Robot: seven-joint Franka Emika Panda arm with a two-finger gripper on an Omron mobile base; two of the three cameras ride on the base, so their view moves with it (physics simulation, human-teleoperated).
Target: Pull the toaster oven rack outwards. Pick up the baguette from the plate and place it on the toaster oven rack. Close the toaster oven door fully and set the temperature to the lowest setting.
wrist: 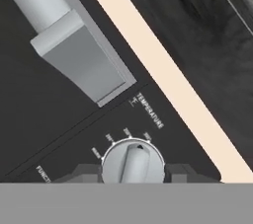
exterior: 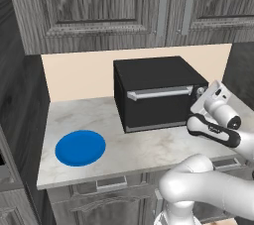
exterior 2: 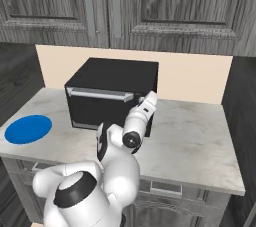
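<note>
- Boxy black toaster oven [exterior: 154, 92] sits on pale marbled counter [exterior: 149, 149] against beige backsplash [exterior: 79, 73], under dark grey wood cabinets [exterior: 99, 1].
- Flat black oven door [exterior: 158, 107] with silver bar handle [exterior: 159, 92] is up and shut; wire rack and baguette are hidden behind it, can't confirm either.
- Flat round bright blue plate [exterior: 80, 147] lies bare on the counter, well left of the oven, near the front edge.
- White arm's two-finger gripper [wrist: 133, 171] is at the oven's right front edge, at the knob column; in the left base view the wrist covers most of that column.
- Hand view: round silver temperature knob [wrist: 132, 163] sits between the two dark fingertips [wrist: 84, 172], cut off at the bottom by the frame.
- Fingertips stand either side of the knob, close to it; contact isn't readable, so can't tell if the claw is clenched on it or loose.
- "TEMPERATURE" label [wrist: 150, 111] is legible; dial marks too small to read, the next label is cropped.
</note>
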